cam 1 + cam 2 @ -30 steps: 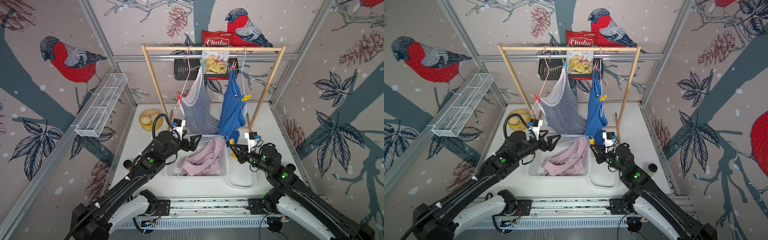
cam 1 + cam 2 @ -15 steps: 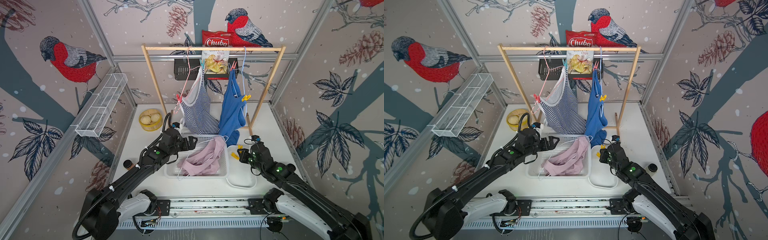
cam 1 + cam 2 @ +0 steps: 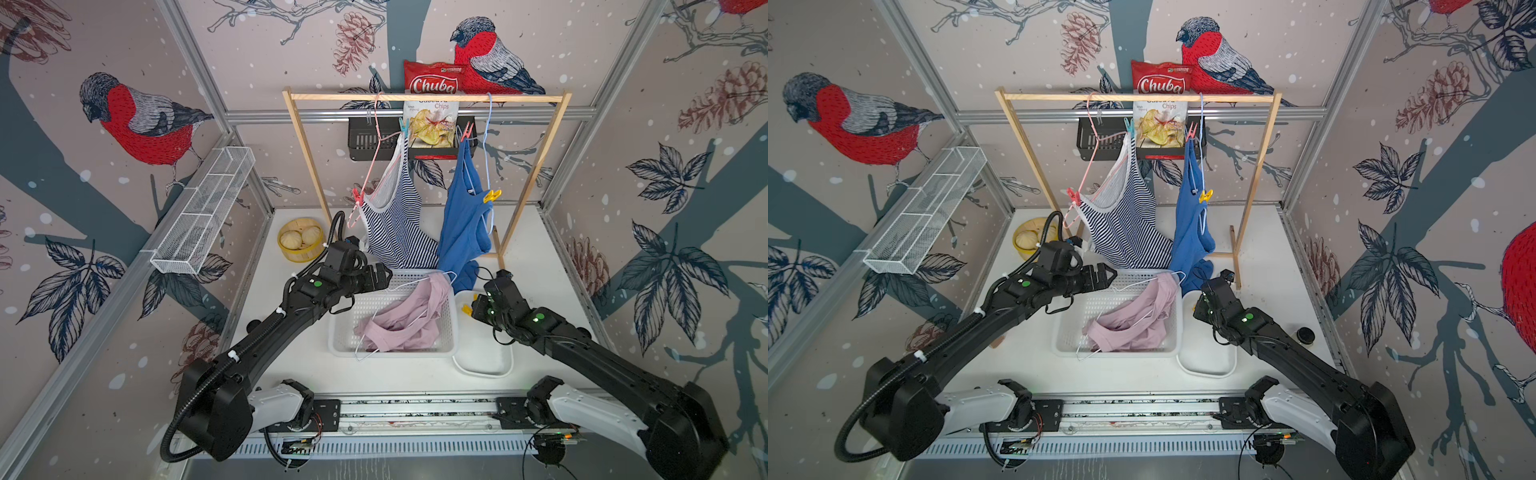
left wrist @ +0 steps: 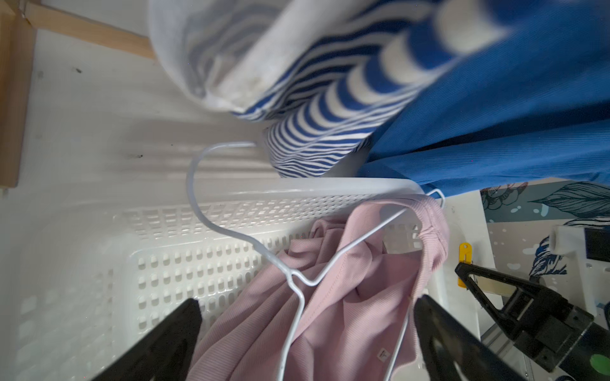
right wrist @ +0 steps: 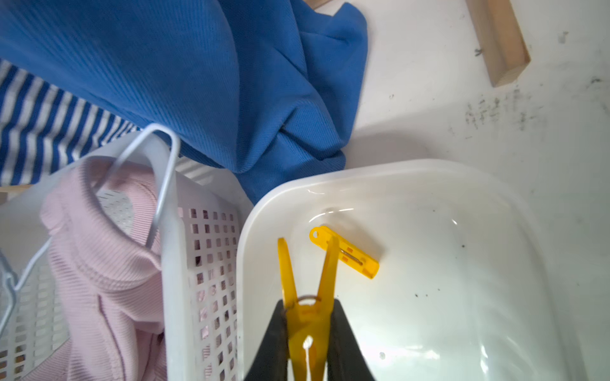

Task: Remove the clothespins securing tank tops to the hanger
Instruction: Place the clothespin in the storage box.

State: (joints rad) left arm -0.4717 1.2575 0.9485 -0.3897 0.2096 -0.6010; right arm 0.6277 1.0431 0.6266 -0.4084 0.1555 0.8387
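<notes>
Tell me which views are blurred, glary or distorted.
Left wrist view: the striped top, close to the lens, is blurred, the pink top sharp. Right wrist view: glare streaks on the white tub, the gripped yellow clothespin slightly blurred. In both top views: wide-angle lens splays the aluminium posts outward.

Bright, even, diffuse light in both top views; soft shadows on the white table (image 3: 536,249). Wide-angle lens bows straight lines near the edges. Left wrist view: striped top (image 4: 330,82) v. close, blurred, out of focus; basket (image 4: 198,264) hazy nr the lens. Right wrist view sharper: held peg (image 5: 307,316) slightly blurred, glare streaks on white tub (image 5: 462,297), blue top (image 5: 198,82) slightly soft.
</notes>
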